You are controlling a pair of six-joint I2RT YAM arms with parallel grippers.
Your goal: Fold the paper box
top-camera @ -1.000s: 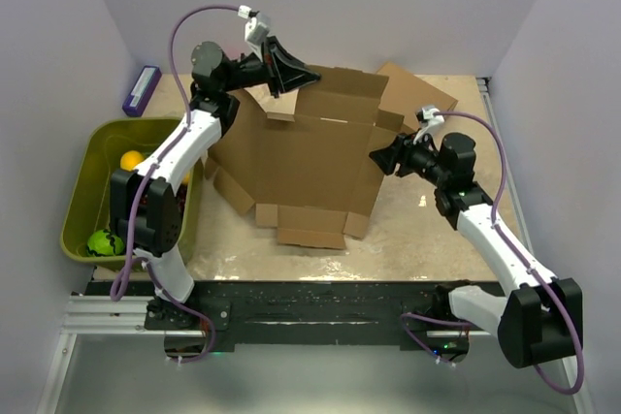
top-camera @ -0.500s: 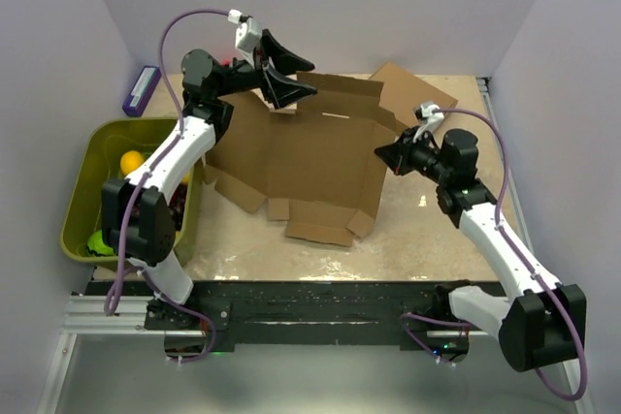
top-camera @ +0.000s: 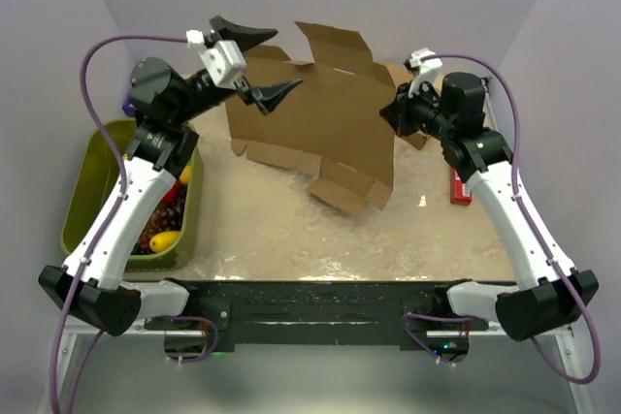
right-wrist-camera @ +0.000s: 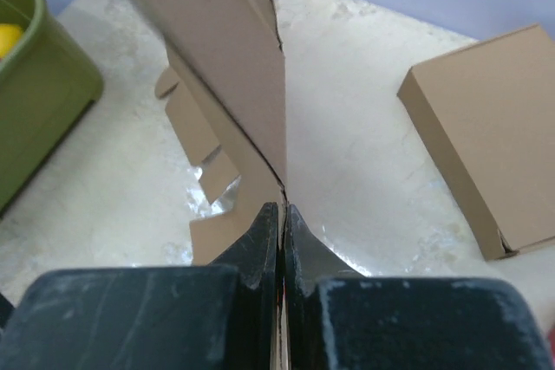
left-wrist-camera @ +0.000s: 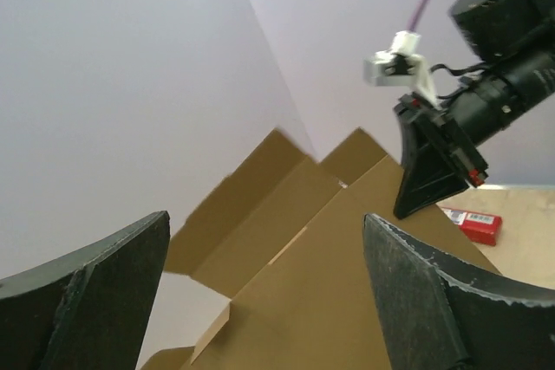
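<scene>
The paper box (top-camera: 320, 123) is a creased brown cardboard sheet with flaps, standing nearly upright over the table's back half. My right gripper (top-camera: 391, 111) is shut on its right edge; in the right wrist view the jaws (right-wrist-camera: 282, 207) pinch the thin cardboard (right-wrist-camera: 217, 41) edge-on. My left gripper (top-camera: 288, 58) hangs open at the sheet's upper left, touching nothing. In the left wrist view its wide-apart fingers (left-wrist-camera: 267, 218) frame the sheet (left-wrist-camera: 329, 283), and the right gripper (left-wrist-camera: 425, 188) shows at the far edge.
A green bin (top-camera: 82, 191) holding fruit sits at the left edge. A small red box (top-camera: 461, 186) lies at the right beside my right arm. A second, fully formed brown carton (right-wrist-camera: 494, 127) lies flat behind the sheet at back right.
The left gripper let go of the sheet's top edge, opened wide and drew back to the left. The right gripper shut on the right edge and the sheet rose from lying flat to nearly upright.
</scene>
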